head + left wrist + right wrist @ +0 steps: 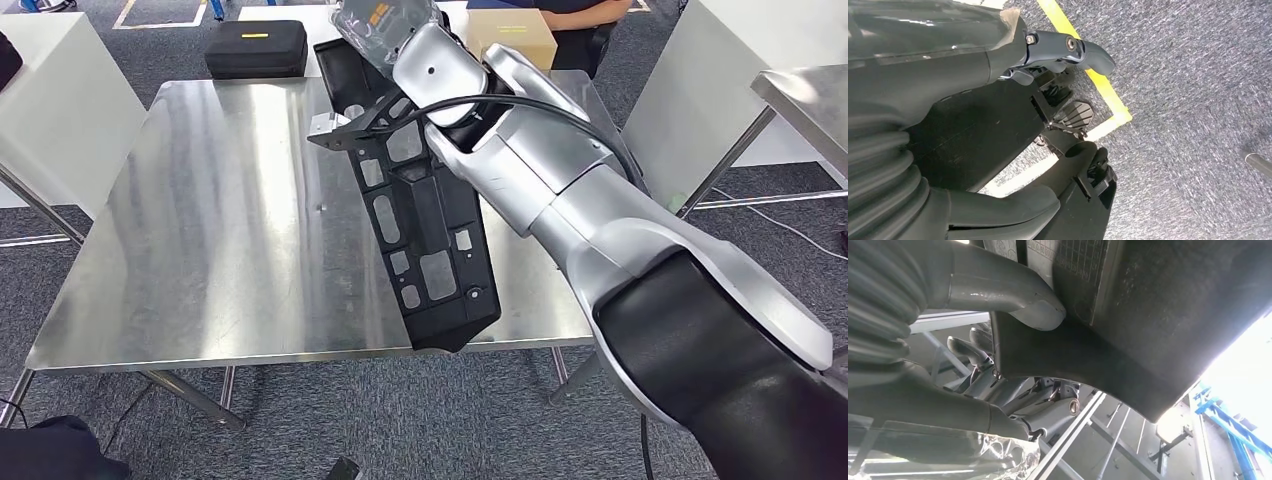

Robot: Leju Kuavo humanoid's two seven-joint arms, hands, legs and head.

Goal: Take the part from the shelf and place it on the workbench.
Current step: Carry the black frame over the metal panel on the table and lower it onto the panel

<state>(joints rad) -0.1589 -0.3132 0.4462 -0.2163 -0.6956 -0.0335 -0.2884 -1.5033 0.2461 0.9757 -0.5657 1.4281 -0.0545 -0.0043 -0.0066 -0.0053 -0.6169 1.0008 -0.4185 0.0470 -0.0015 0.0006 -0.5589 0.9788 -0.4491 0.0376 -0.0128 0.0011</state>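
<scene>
part (425,235): long black plastic panel, matte, ribbed, with rectangular cutouts; lies slanted over the desk, near end past the desk's front edge; can't tell whether it touches the top.
desk (215,230): brushed stainless steel top, scuffed and reflective, on thin metal legs.
right hand (1013,340): fingers closed on the part's far end. Right wrist view shows the thick grey thumb pressed flat on the part's dark grainy underside, darker fingers wrapped behind its curved edge; head view hides the grip behind the silver forearm and a clear plastic wrap at the wrist.
left hand (1058,130): hangs over the floor, fingers spread apart, holding nothing.
floor (1193,75): grey speckled carpet with yellow tape line, seen in left wrist view.
case (256,48): black zip case, textured fabric, at the desk's far edge.
box (512,35): tan cardboard, behind the arm.
person (585,20): dark top, standing beyond the desk.
</scene>
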